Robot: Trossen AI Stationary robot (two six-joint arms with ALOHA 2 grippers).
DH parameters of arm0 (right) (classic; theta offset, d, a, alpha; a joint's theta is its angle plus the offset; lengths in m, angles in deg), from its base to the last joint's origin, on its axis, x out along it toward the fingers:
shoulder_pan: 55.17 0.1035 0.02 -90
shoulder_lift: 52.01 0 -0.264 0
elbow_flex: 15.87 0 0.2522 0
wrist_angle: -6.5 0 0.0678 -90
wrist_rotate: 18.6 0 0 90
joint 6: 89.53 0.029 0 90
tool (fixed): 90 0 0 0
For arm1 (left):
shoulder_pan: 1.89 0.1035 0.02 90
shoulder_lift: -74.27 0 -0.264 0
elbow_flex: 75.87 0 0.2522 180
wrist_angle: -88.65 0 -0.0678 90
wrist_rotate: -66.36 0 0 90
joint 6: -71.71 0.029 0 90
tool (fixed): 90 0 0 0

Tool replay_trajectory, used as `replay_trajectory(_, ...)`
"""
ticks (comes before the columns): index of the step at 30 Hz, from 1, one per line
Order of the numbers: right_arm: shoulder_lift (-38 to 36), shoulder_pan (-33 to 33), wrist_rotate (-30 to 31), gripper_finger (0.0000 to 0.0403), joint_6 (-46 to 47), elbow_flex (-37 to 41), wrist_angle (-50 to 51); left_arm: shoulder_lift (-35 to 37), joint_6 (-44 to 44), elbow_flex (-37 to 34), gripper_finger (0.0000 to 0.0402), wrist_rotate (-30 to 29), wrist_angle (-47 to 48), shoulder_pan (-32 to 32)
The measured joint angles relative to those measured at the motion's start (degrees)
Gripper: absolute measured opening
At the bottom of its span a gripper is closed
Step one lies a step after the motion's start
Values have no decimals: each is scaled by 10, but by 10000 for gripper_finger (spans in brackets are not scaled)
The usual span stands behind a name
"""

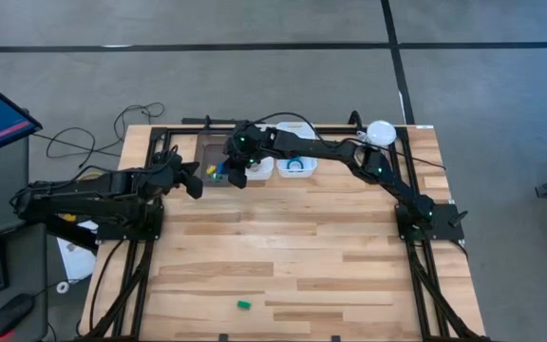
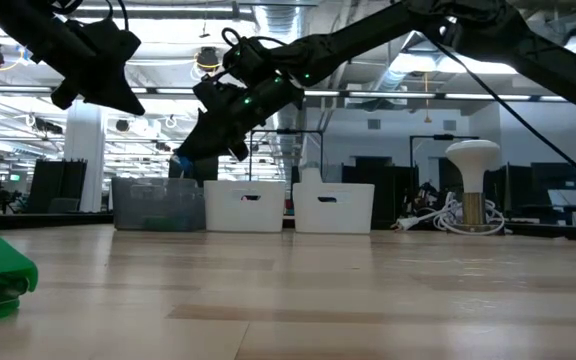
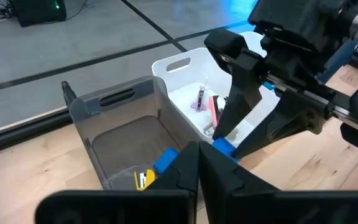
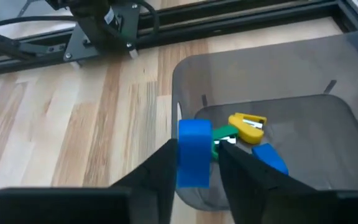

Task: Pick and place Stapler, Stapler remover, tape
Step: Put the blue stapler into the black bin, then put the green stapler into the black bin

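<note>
My right gripper [image 4: 197, 168] hangs over the near corner of the grey bin [image 1: 205, 147] with a small blue piece [image 4: 194, 152], rounded on top, between its fingers. Whether it is a stapler or a stapler remover I cannot tell. In the bin lie a yellow piece [image 4: 247, 126], a green piece [image 4: 224, 134] and another blue piece [image 4: 269, 158]. A blue tape ring [image 1: 295, 167] lies in the right white bin. A green piece [image 1: 243, 305] rests on the table near its front edge. My left gripper [image 1: 195, 180] waits shut, left of the grey bin. My right gripper has the blue piece's two flat sides [image 4: 185, 155] between its fingers [image 3: 229, 118], which slant down from the table's right. The piece stands upright and clear above the bin's floor. One finger lies against it; whether the other touches it I cannot tell.
Two white bins [image 1: 259, 171] [image 1: 304, 128] stand in a row right of the grey bin at the table's far edge; the middle one holds pink and purple pieces [image 3: 205, 102]. A white lamp-like thing [image 1: 380, 132] with cables sits at the far right corner.
</note>
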Motion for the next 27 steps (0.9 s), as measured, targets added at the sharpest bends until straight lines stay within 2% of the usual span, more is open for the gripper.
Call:
replay_trajectory(8, 0, -3, 34, 196, -4, 0, -3, 0, 0, 0, 3, 0, 0, 0)
replay_trajectory(13, 0, -8, 46, 226, -3, 0, -1, 0, 0, 0, 3, 0, 0, 0)
replay_trajectory(18, -23, -6, 23, 214, -5, 1, 36, 0, 16, 0, 3, 34, 0, 0)
replay_trajectory(22, -62, 1, -1, 185, -23, 1, 115, 0, 31, 0, 3, 80, 0, 0)
replay_trajectory(27, -103, 14, -4, 142, -71, 1, 228, 0, 33, 0, 3, 97, 0, 0)
